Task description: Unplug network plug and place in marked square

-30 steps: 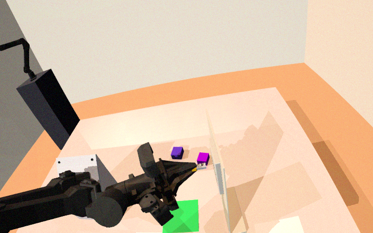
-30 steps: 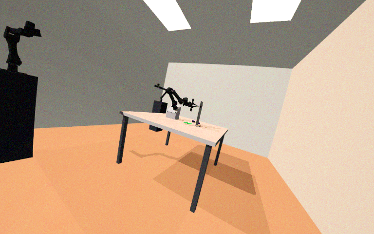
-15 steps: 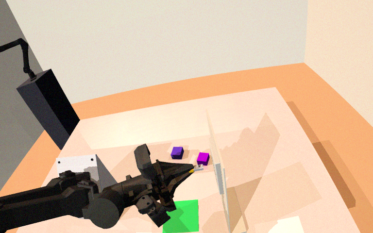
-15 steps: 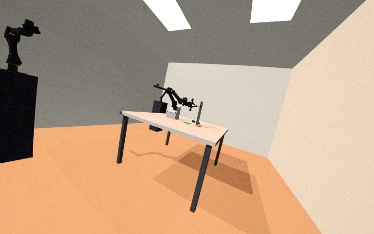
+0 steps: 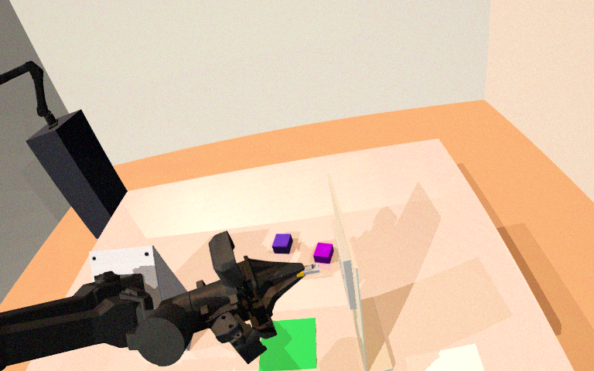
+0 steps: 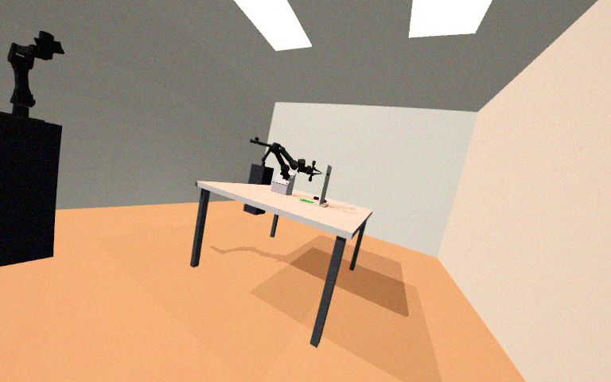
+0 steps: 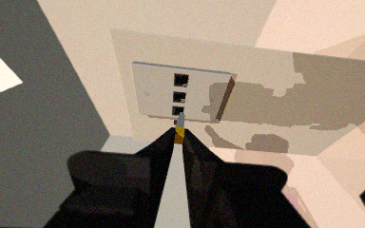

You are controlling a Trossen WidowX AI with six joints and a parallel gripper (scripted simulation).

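My gripper (image 5: pixel 305 272) (image 7: pixel 179 132) is shut on the network plug (image 5: pixel 312 269) (image 7: pixel 180 122), a small grey plug with a yellow-orange rear part. The plug is out of the socket, held in the air a short way left of the upright panel (image 5: pixel 346 244) (image 7: pixel 285 95). The grey socket plate (image 5: pixel 349 284) (image 7: pixel 157 92) on the panel shows three dark openings in the wrist view. The plug's tip points at the lowest opening (image 7: pixel 178 111). The green marked square (image 5: pixel 291 343) lies on the table below and in front of the gripper, partly covered by the arm. In the exterior view the arm (image 6: pixel 293 164) is small beside the panel (image 6: pixel 326 185).
A purple cube (image 5: pixel 281 243) and a magenta cube (image 5: pixel 322 252) lie on the table behind the gripper, near the panel. A white base block (image 5: pixel 127 262) holds the arm. A dark box (image 5: pixel 74 170) stands at the table's left rear. A pale patch (image 5: pixel 457 356) lies front right.
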